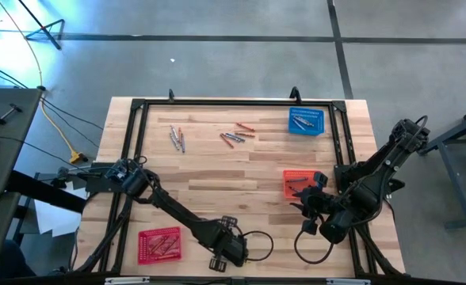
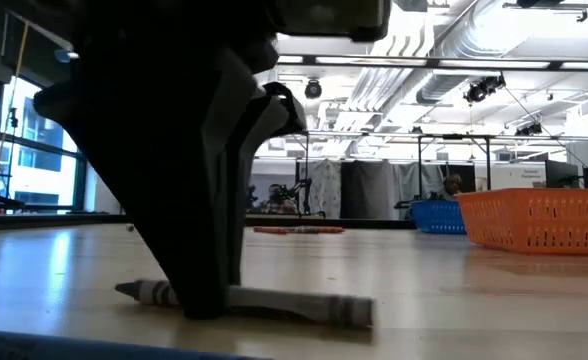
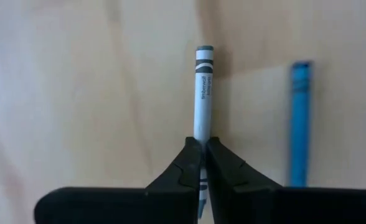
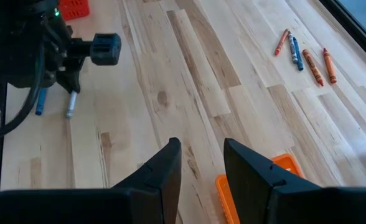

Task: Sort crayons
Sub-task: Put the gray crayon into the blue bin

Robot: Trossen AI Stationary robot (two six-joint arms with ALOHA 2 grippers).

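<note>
Now | I am clamping the left tool (image 3: 203, 163) on a grey crayon (image 3: 203, 93) lying on the bench (image 1: 249, 170) | right tool (image 4: 201, 163) is waiting, fingers apart | risk: end-grip may be letting it pivot and slip.

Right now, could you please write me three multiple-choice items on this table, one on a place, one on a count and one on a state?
1. Where is the blue basket?
A. far right corner of the table
B. near left corner
C. table centre

2. How many red baskets are on the table?
A. one
B. two
C. four

3. What is the left gripper doing?
A. standing open above a basket
B. shut on a grey crayon
C. holding a basket

Answers:
1 A, the high view shows it there.
2 B, one near the left arm, one by the right gripper.
3 B, the left wrist view shows the fingers pinching it.
</note>
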